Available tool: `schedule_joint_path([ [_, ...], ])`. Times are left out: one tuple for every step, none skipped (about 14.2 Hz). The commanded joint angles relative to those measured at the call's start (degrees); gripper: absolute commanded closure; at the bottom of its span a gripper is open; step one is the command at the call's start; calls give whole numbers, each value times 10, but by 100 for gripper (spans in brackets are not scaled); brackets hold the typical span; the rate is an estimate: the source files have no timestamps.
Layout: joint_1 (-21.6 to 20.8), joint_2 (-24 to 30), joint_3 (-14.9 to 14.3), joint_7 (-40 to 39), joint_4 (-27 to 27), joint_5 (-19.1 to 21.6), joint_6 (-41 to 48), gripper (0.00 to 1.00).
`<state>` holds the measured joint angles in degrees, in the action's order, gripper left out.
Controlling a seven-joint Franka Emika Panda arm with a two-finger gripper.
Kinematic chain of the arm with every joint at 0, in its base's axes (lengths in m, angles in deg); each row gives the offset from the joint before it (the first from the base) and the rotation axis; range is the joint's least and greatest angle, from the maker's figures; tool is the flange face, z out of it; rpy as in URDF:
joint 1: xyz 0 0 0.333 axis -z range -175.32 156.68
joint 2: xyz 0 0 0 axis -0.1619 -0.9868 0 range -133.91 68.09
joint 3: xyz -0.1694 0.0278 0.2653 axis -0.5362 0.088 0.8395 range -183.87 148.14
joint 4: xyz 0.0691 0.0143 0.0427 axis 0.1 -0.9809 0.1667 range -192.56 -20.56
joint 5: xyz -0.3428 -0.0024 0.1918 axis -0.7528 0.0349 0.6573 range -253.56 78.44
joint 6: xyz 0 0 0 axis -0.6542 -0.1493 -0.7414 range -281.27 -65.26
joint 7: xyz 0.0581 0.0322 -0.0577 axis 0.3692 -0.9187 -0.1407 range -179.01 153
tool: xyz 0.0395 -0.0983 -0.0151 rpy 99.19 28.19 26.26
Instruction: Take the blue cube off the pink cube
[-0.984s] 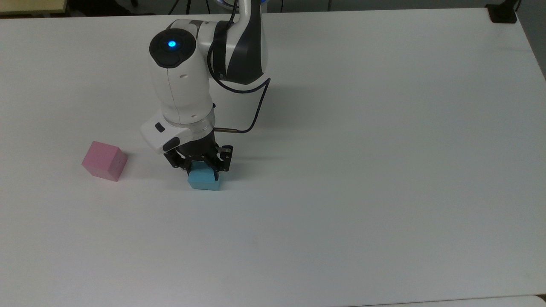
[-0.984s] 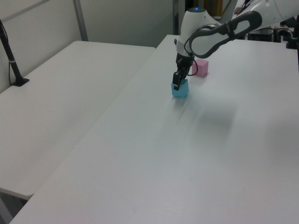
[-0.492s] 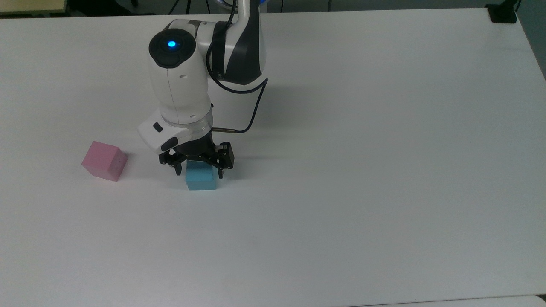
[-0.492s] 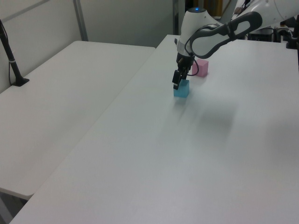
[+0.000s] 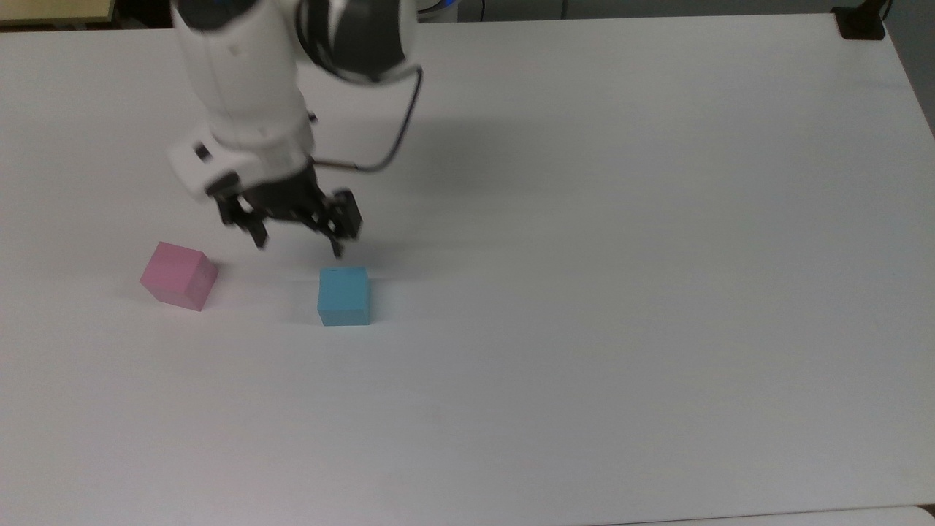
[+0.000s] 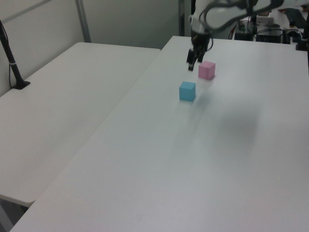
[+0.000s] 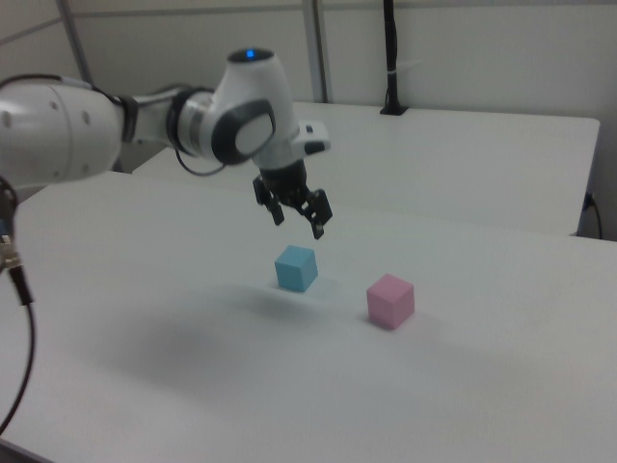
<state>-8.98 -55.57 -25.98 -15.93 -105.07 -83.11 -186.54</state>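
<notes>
Hovering spread and empty above the counter (image 5: 584, 219): pincer (image 5: 298, 245), over blue cube (image 5: 344, 295). Sitting apart on the counter: blue cube, pink cube (image 5: 179, 275).

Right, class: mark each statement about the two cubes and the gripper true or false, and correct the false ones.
1. The blue cube sits on top of the pink cube. False: both rest on the table, apart from each other.
2. The gripper is open and holds nothing. True.
3. In the top view, the pink cube lies to the right of the blue cube. False: it lies to the left.
4. The gripper is above the table, touching neither cube. True.
</notes>
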Motion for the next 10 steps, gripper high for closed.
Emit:
schedule_joint_path([
  [31,121,10,11,-25,-60,138,0],
  [32,155,10,12,-27,-93,183,0],
  [32,174,10,11,-27,-103,214,0],
  [32,189,10,9,-27,-104,237,0],
  [28,202,10,7,-27,-104,256,0],
  [26,213,10,4,-28,-104,281,0],
  [26,216,10,4,-28,-104,287,0],
  [25,216,10,3,-32,-104,292,0],
  [25,216,10,3,-37,-104,291,0],
  [25,216,8,2,-36,-99,288,0],
])
